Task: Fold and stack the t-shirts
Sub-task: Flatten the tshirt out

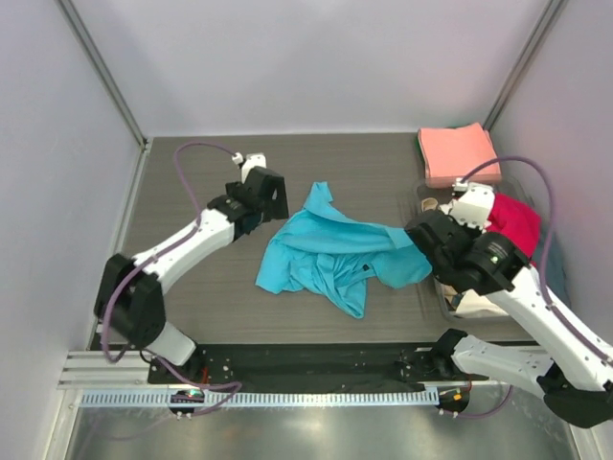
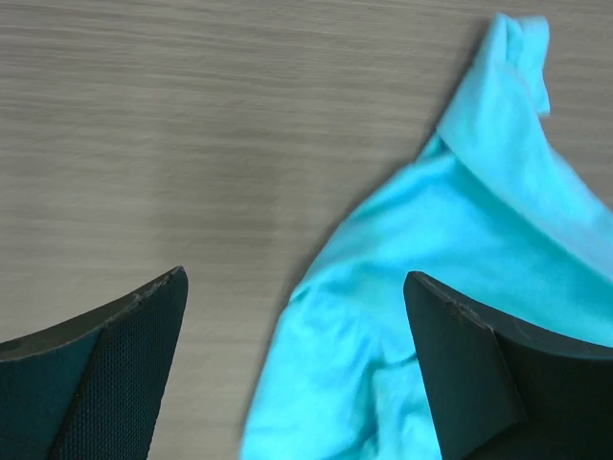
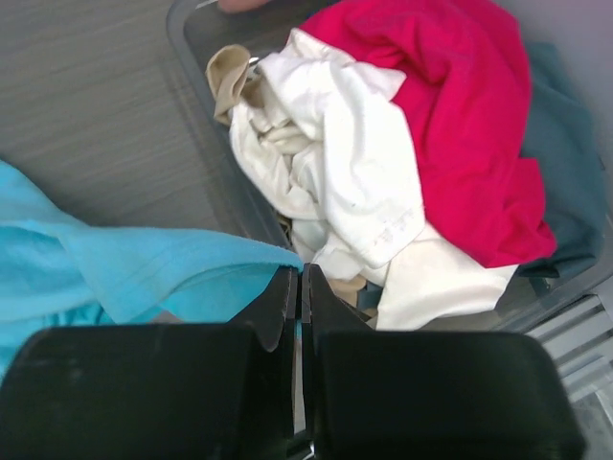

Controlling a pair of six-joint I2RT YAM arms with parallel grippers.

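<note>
Turquoise t-shirt (image 1: 326, 254) pinched, right end effector (image 3: 299, 280) raised

Table (image 1: 192, 182): dark grey, fine wood-grain streaks. Centre: turquoise t-shirt (image 1: 330, 254), plain, with a small dark label (image 1: 367, 266). Two o'clock: salmon-pink t-shirt (image 1: 458, 153), plain. Three o'clock: red t-shirt (image 1: 517, 220), cream t-shirt (image 3: 335, 163) and grey-blue t-shirt (image 3: 565, 144), all unpatterned.
</note>
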